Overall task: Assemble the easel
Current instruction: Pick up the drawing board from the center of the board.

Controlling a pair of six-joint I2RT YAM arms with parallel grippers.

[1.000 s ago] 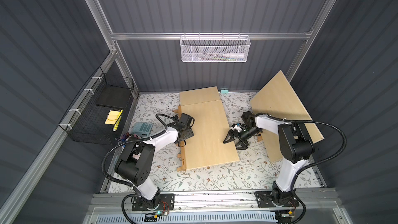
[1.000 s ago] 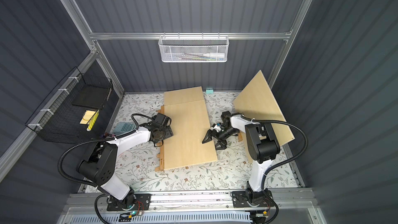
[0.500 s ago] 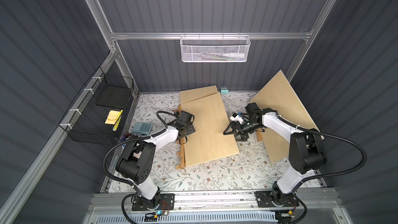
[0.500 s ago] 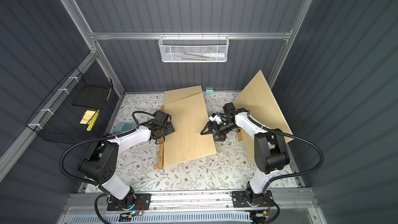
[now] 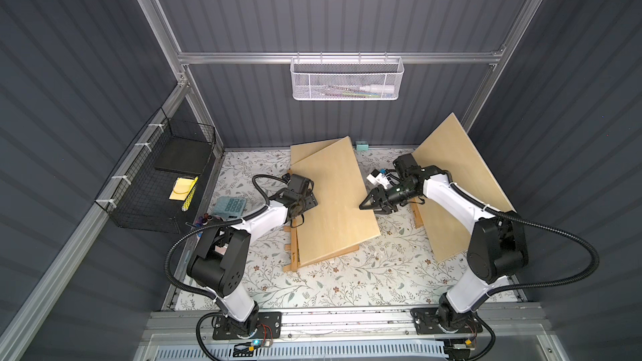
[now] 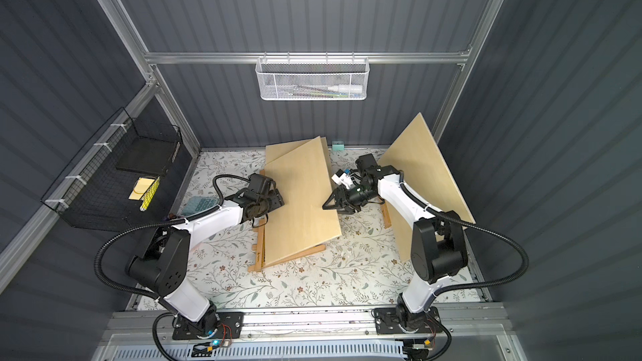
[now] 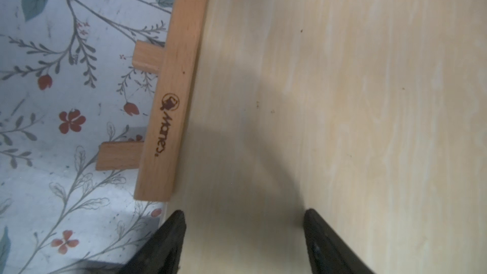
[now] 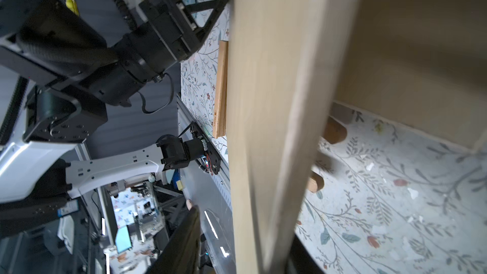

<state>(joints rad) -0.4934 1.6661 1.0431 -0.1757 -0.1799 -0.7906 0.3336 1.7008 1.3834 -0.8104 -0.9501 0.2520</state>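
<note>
A white basket [image 5: 345,79] is hung on the metal bar [image 5: 243,58] at the back, and a white tube [image 5: 377,89] is laid inside it. A black wire basket [image 5: 146,203] is fixed to the side wall. A black tray [image 5: 180,159], a yellow pad [image 5: 181,187] and a yellow pen [image 5: 190,199] are kept in it. The table is covered with a cloth [image 5: 347,283] printed with flowers and leaves. A calculator [image 5: 231,207] is laid on the cloth near the wire basket. A small green box [image 5: 361,145] is set by the back wall.

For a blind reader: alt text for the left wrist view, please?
A pale wooden board fills most of the frame, with the open left gripper poised over it. Along its edge, a logo-stamped easel rail lies on the floral tablecloth.
</note>
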